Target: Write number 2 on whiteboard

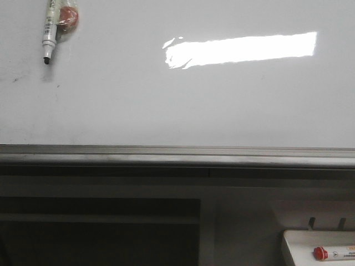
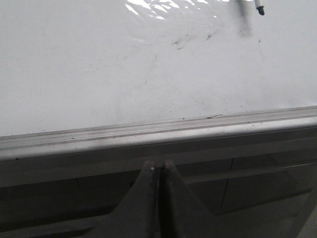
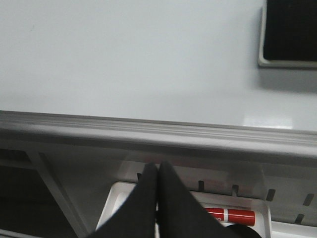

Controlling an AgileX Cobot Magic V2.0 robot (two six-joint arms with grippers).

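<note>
**Op:** Starting at the jaws. My left gripper [image 2: 158,171] has its fingers pressed flat together, tips meeting, with nothing between them. The right gripper [image 3: 157,171] is the same: both dark fingers closed tip to tip and empty.

**Desk:** What sits just past them?

**Op:** Both hang below the grey rail [image 1: 177,155] that runs along the near edge of the whiteboard [image 1: 177,100]. Under the right gripper I see a small white tray [image 3: 119,203] with a red-capped marker [image 3: 233,216] lying in it, partly hidden behind the fingers. The front view shows that tray [image 1: 299,244] at the lower right, with the marker [image 1: 333,254] flat in it.

**Desk:** And the board itself?

**Op:** It is glossy and white and fills most of the front view, with a bright strip of glare [image 1: 241,49] across its upper middle. I see no 2 on it in any view. On the left wrist view there are only faint dark smudges [image 2: 190,40]. The front view shows a few small marks [image 1: 16,79] at the far left.

**Desk:** Anything else on it?

**Op:** A black-tipped pen [image 1: 49,30] sits at the upper left, uncapped, tip pointing down, beside a reddish round object [image 1: 68,16]. I can't tell what that is. On the right wrist view a dark, pale-framed rectangle [image 3: 290,32] sits at the corner of the board.
</note>
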